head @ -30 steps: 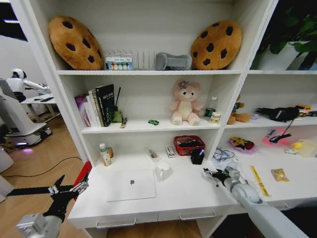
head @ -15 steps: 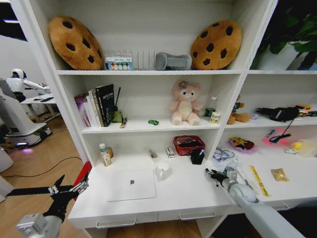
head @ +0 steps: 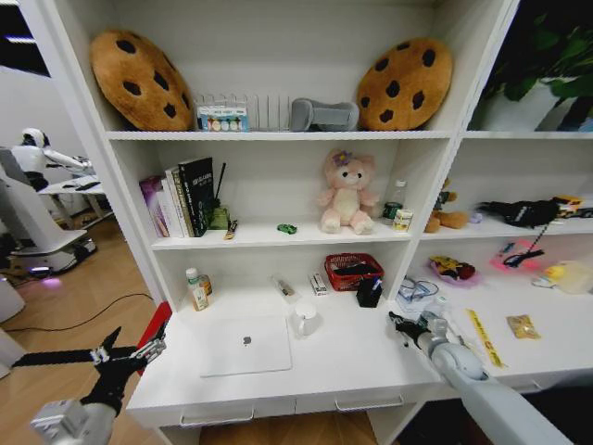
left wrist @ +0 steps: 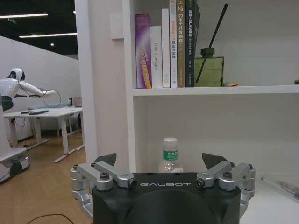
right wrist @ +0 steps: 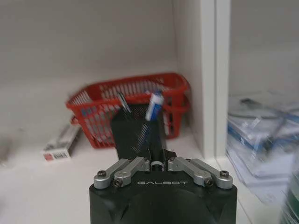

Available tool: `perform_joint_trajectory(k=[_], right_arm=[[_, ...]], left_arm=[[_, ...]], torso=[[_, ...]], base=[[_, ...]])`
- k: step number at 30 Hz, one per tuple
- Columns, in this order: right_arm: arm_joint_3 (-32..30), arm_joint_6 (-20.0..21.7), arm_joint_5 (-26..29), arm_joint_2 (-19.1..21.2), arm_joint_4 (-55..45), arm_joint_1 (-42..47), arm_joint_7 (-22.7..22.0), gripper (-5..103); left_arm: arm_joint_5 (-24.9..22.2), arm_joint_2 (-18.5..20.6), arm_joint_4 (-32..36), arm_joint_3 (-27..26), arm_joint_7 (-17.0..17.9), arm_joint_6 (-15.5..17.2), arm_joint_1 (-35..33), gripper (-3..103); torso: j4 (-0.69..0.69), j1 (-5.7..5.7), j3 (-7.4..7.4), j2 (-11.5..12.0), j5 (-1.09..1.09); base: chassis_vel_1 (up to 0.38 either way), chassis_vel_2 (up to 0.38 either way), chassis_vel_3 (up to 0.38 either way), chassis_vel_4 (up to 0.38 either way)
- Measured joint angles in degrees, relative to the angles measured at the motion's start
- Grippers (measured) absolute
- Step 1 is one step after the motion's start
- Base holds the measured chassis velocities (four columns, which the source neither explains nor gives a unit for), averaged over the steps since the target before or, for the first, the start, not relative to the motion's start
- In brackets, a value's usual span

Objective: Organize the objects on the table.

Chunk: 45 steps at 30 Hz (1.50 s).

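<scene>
My right gripper [head: 399, 324] hovers over the white table [head: 343, 366], right of the white mug [head: 304, 320] and in front of the black mesh pen holder [head: 369, 293]. In the right wrist view its fingers [right wrist: 135, 166] are shut on a thin dark pen [right wrist: 153, 103] that points at the holder [right wrist: 135, 133], where a blue and white pen [right wrist: 123, 101] stands. The silver laptop [head: 246, 345] lies shut at the table's left. A green toy car [head: 287, 228] sits on the middle shelf, and a tan snack packet [head: 523, 325] lies far right. My left gripper [head: 125, 350] hangs open beyond the table's left edge.
A red basket [head: 354, 271] stands behind the pen holder against the shelf divider. A small bottle [head: 195, 289] is at the back left of the table. A yellow strip [head: 484, 338] and loose packets lie to the right. Books, a plush toy and cookie cushions fill the shelves above.
My right gripper has risen slightly. The left arm has not moved.
</scene>
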State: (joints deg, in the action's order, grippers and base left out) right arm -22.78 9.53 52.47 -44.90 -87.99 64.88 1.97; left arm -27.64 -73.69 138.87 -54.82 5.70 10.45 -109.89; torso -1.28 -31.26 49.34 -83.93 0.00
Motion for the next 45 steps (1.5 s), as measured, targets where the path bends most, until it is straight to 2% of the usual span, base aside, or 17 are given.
perform_joint_trajectory(k=[3,4,5,6,9,12,18,21,26,32,33,39,44,45], right_arm=[[1.1,-5.7,0.3,0.2,-0.8,-2.4,2.5,12],[1.1,-5.7,0.3,0.2,-0.8,-2.4,2.5,12],[2.2,-8.2,0.3,-0.1,-0.5,-4.2,3.0,12],[2.2,-8.2,0.3,-0.1,-0.5,-4.2,3.0,12],[5.0,-14.5,-1.4,-2.0,2.5,-9.0,2.7,12],[6.1,-16.4,-2.8,-2.9,3.9,-10.8,2.2,12],[10.7,-22.3,-9.3,-6.1,11.3,-18.1,-0.9,12],[12.2,-23.8,-10.6,-6.9,13.8,-20.5,-1.4,12],[12.4,-24.0,-10.8,-7.1,14.3,-20.9,-1.5,12],[15.1,-26.3,-12.9,-9.2,20.1,-25.8,-3.1,12],[15.9,-27.8,-14.0,-10.1,22.5,-26.9,-3.7,12],[17.7,-29.9,-14.9,-12.9,27.5,-28.9,-4.4,12],[17.3,-29.2,-15.3,-13.0,27.4,-28.6,-4.4,10],[16.9,-28.1,-15.1,-12.8,26.6,-28.3,-4.4,14]], left_arm=[[0.0,0.0,0.0,0.0,0.0,0.0,0.0,100],[0.0,0.0,0.0,0.0,0.0,0.0,0.0,100],[0.0,0.0,0.0,0.0,0.0,0.0,0.0,100],[0.0,0.0,0.0,0.0,0.0,0.0,0.0,100],[0.0,0.0,0.0,0.0,0.0,0.0,0.0,100],[0.0,0.0,0.0,0.0,0.0,0.0,0.0,100],[0.0,0.0,0.0,0.0,0.0,0.0,0.0,100],[0.0,0.0,0.0,0.0,0.0,0.0,0.0,100],[0.0,0.0,0.0,0.0,0.0,0.0,0.0,100],[0.0,0.0,0.0,0.0,0.0,0.0,0.0,100],[0.0,0.0,0.0,0.0,0.0,0.0,0.0,100],[0.0,0.0,0.0,0.0,0.0,0.0,0.0,100],[0.0,0.0,0.0,0.0,0.0,0.0,0.0,100],[0.0,0.0,0.0,0.0,0.0,0.0,0.0,100]], torso=[[0.0,0.0,0.0,0.0,0.0],[0.0,0.0,0.0,0.0,0.0],[0.01,0.0,0.0,0.0,-0.01],[0.01,0.0,0.0,0.0,-0.01],[0.02,0.0,0.01,0.0,0.01],[0.01,0.0,0.0,0.0,-0.02],[0.0,0.0,0.0,0.0,0.0],[0.01,0.0,0.01,0.0,0.0],[0.02,-0.01,0.01,0.0,0.0],[0.0,0.0,0.0,0.0,-0.01],[-0.02,0.0,0.01,0.0,-0.01],[0.01,0.0,0.0,0.0,0.0],[0.01,-0.01,0.0,0.0,-0.01],[0.0,-0.01,0.0,0.0,0.01]], base=[[0.0,0.0,0.0,0.0],[0.0,0.0,0.0,0.0],[0.0,0.0,0.0,0.0],[0.0,0.0,0.0,0.0],[0.0,0.0,0.0,0.0],[0.0,0.0,0.0,0.0],[0.0,0.0,0.0,0.0],[0.0,0.0,0.0,0.0],[0.0,0.0,0.0,0.0],[0.0,0.0,0.0,0.0],[0.0,0.0,0.0,0.0],[0.0,0.0,0.0,0.0],[0.0,0.0,0.0,0.0],[0.0,0.0,0.0,0.0]])
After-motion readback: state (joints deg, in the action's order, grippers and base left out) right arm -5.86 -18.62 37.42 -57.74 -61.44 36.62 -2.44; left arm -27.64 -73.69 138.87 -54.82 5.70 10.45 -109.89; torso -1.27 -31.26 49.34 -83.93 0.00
